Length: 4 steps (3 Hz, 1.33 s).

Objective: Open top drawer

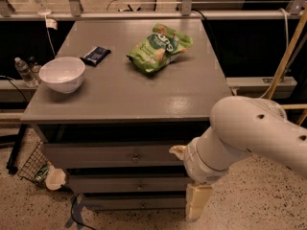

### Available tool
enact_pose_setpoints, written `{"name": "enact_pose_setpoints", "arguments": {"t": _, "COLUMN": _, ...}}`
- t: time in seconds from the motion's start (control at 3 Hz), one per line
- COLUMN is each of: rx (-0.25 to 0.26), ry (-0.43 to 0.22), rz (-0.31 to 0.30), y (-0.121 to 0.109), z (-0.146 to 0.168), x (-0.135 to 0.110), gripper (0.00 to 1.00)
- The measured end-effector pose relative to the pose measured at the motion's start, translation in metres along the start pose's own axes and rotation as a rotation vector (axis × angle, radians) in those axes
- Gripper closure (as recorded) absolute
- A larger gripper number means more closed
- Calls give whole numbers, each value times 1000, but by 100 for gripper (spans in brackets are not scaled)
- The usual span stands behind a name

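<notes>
Top drawer (96,155) shut, just below the tabletop (120,97), knob (135,157) at centre. Gripper (197,204) low on the right, pointing down beside the lower drawers (124,183), apart from the knob; open or closed, cannot tell. On top: bowl (62,74) near left, green bag (159,48) far centre.

Stretched in from the right edge on a thick white arm (261,128), angled down and left into a ribbed wrist (207,159). Below that wrist, low and just right of centre, with the cream gripper (196,202) pointing floorward.
</notes>
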<state>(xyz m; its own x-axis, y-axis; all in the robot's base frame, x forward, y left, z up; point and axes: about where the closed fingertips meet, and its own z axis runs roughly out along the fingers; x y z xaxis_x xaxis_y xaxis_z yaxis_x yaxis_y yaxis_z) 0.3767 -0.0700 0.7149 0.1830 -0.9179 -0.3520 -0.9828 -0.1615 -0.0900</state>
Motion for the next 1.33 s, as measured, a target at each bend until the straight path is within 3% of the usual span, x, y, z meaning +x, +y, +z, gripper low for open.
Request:
{"name": "enact_pose_setpoints", "arguments": {"t": 0.67, "rx": 184, "ry": -117, "rz": 47, "y": -50, "z": 12, "x": -17, "gripper": 0}}
{"name": "enact_pose_setpoints", "arguments": {"t": 1.0, "rx": 204, "ry": -128, "rz": 49, "y": -57, "z": 13, "x": -19, "gripper": 0}}
{"name": "enact_pose_setpoints", "arguments": {"t": 1.33, "rx": 220, "ry": -93, "rz": 49, "y": -62, "z": 18, "x": -18, "gripper": 0}}
